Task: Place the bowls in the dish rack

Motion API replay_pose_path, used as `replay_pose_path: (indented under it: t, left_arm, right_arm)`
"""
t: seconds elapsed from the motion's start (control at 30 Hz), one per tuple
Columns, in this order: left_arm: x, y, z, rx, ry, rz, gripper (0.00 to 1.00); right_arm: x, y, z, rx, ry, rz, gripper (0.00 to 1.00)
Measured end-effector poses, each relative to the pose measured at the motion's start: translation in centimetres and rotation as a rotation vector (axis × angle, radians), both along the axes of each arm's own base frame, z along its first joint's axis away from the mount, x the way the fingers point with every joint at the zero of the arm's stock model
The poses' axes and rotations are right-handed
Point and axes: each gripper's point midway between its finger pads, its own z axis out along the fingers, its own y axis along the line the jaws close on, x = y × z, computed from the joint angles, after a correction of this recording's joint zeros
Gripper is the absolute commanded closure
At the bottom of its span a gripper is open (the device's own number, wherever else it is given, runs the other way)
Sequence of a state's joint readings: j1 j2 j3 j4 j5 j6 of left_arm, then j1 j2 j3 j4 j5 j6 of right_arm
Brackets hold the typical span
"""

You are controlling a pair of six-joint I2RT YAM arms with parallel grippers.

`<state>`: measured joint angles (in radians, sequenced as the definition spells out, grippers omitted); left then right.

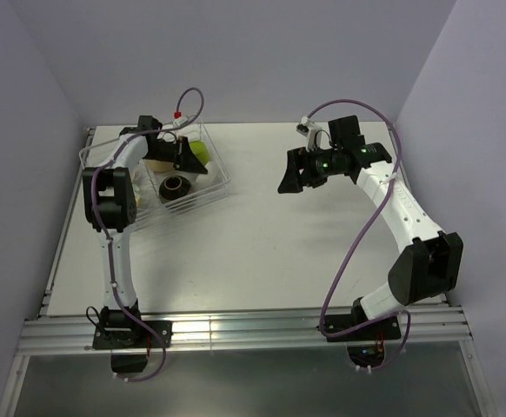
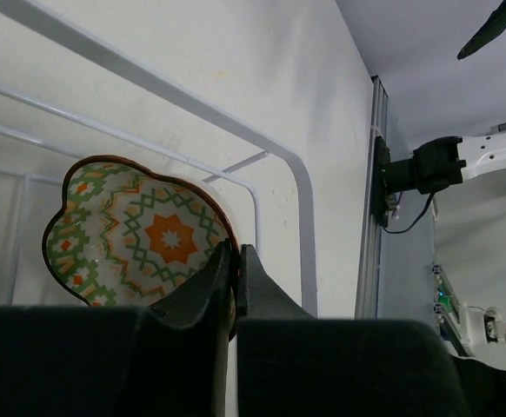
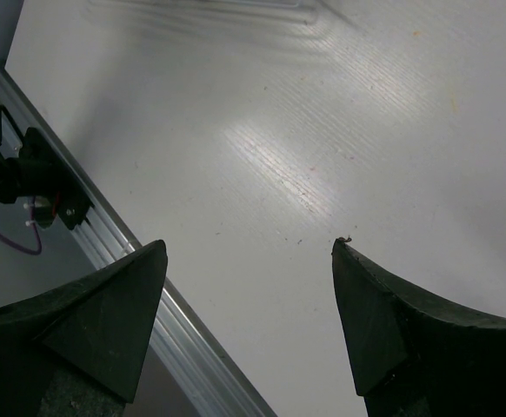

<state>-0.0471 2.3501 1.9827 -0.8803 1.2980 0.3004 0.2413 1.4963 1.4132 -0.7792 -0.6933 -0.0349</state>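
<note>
Three bowls (image 1: pixel 176 185) sit in one dish rack (image 2: pixel 308 226). The left gripper (image 2: pixel 236 250) pinches the patterned bowl (image 2: pixel 136 234); the right gripper (image 3: pixel 249 246) gapes wide, empty.

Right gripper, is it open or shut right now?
Open. In the right wrist view the right gripper is spread wide, with only bare table in the gap and nothing held.

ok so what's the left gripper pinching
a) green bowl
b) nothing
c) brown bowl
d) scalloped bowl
d: in the left wrist view the left gripper is shut on the rim of the scalloped bowl.
</note>
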Motion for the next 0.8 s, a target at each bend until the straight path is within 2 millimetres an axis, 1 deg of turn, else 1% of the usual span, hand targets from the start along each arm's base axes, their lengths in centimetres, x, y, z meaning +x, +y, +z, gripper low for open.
replay_pose_path:
  t: [0.1, 0.33, 0.47, 0.67, 0.8]
  left_arm:
    - [-0.4, -0.1, -0.5, -0.012, 0.036, -0.007, 1.00]
    - [-1.3, -0.1, -0.3, -0.058, 0.094, -0.021, 1.00]
    - [-1.9, -0.1, -0.6, -0.078, 0.125, -0.032, 1.00]
    - [-2.2, 0.0, -0.5, -0.082, 0.132, -0.036, 1.00]
    - [-2.0, 0.0, -0.7, -0.093, 0.139, -0.036, 1.00]
  right_arm:
    - [0.0, 0.0, 0.0, 0.000, 0.000, 0.000, 0.17]
    - [0.0, 0.0, 0.0, 0.000, 0.000, 0.000, 0.17]
    - [0.0, 0.0, 0.0, 0.000, 0.000, 0.000, 0.17]
    - [-0.2, 0.0, -0.4, -0.001, 0.015, 0.001, 0.17]
    - [-0.2, 0.0, -0.4, 0.000, 0.014, 0.002, 0.18]
